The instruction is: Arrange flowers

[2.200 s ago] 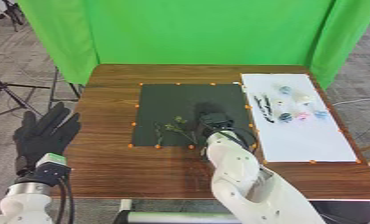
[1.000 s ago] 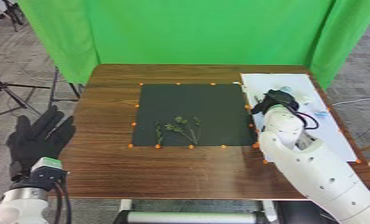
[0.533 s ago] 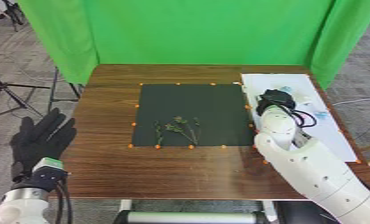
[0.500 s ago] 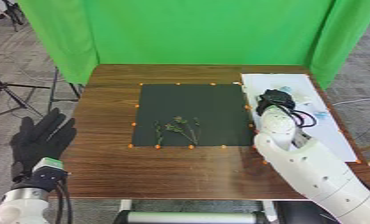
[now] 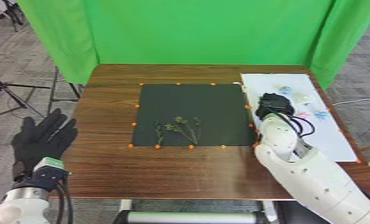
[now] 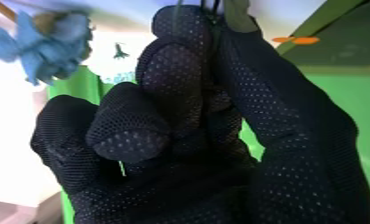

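head view: the right hand (image 5: 276, 104) is over the white sheet (image 5: 334, 145) on the counter (image 5: 164, 172); green sprigs (image 5: 181, 130) lie on the dark mat (image 5: 186, 100). the left hand (image 5: 41, 145) is spread beside the counter. right wrist view: the right hand (image 6: 297, 150) is curled, thumb and finger pinching a green stem (image 6: 239, 16); a blue flower (image 6: 53, 47) is near.

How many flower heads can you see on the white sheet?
4: a pale blue one farthest off, a cream one nearer, then a pink one and a blue one side by side. The right hand may hide more.
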